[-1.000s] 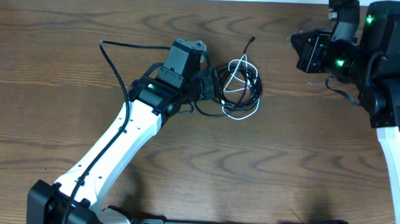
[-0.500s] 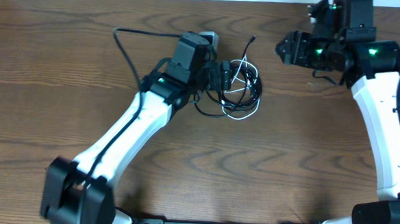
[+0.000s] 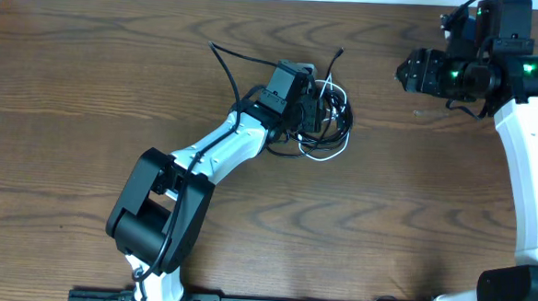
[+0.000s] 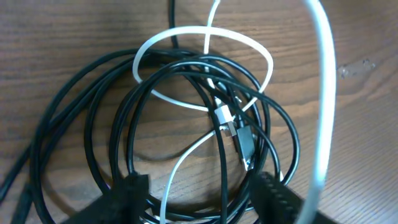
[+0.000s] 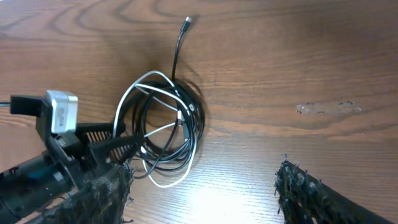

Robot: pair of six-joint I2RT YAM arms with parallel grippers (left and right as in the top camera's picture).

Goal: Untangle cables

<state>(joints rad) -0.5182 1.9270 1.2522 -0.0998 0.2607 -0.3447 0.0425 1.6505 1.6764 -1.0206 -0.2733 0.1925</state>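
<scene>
Your left gripper [image 3: 310,114] is now reaching into the tangle in the middle of the tabletop [image 3: 385,221], having pushed in from the left. Its fingers are spread astride the black cable [image 5: 196,134] coils threading the white cable [image 4: 323,93]. Your right gripper [image 5: 205,186] is hanging released, well apart. From overhead, the arm is hiding which strand you are bracketing.

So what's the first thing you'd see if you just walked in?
Probably the messy knot near the top middle of the table, where a white cable loops through coils of thin black cable. The left gripper sits right at the knot with its fingers spread. The right gripper hangs off to the right, clear of it.
</scene>
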